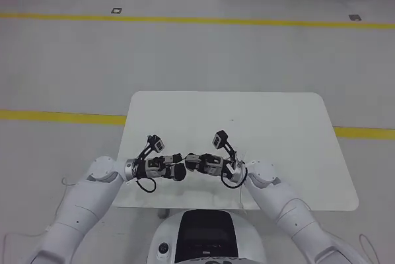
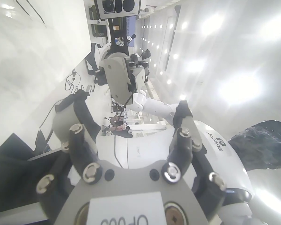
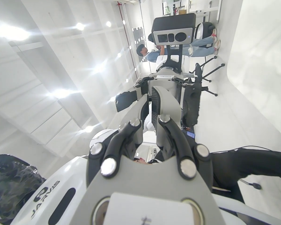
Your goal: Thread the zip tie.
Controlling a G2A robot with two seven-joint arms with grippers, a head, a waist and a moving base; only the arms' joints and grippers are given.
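Both arms meet tip to tip above the near edge of the white table (image 1: 283, 132). My right gripper (image 3: 149, 95) has its grey fingers pressed together on a thin black strip, the zip tie (image 2: 124, 105), which hangs out of its fingertips in the left wrist view. My left gripper (image 2: 127, 103) faces it, open, one black-padded finger (image 2: 72, 108) on either side of the right gripper (image 2: 131, 80), not touching it. Seen from above, the left gripper (image 1: 179, 166) and right gripper (image 1: 191, 160) almost touch. The tie's head is hidden.
The tabletop beyond the grippers is bare. A yellow floor line (image 1: 52, 117) runs behind the table. A seated person (image 3: 154, 52) shows far off in the room behind.
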